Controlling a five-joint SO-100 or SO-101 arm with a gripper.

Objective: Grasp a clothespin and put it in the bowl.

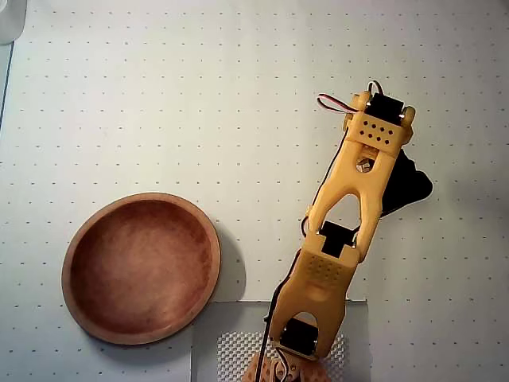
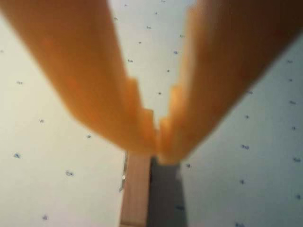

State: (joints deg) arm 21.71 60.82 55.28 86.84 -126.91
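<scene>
- While the one gripper [image 2: 157, 137] is shut on nothing, one clothespin [image 2: 136, 189] lying below its fingertips
- one bowl [image 1: 141, 268] sits well apart, nothing in it

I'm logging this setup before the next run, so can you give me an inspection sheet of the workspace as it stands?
Surface: pale dotted mat, plus a grey woven patch by the arm's base.
Job's things: wooden bowl empty, left in the overhead view; clothespin below the fingertips in the wrist view.
Clutter: nothing seen.
Grippers: gripper shut on nothing; the clothespin lies below the tips with its shadow alongside.
Cables: red and black wires looping at the arm's far end.
Surroundings: a pale object at the top-left corner, unidentifiable.
</scene>
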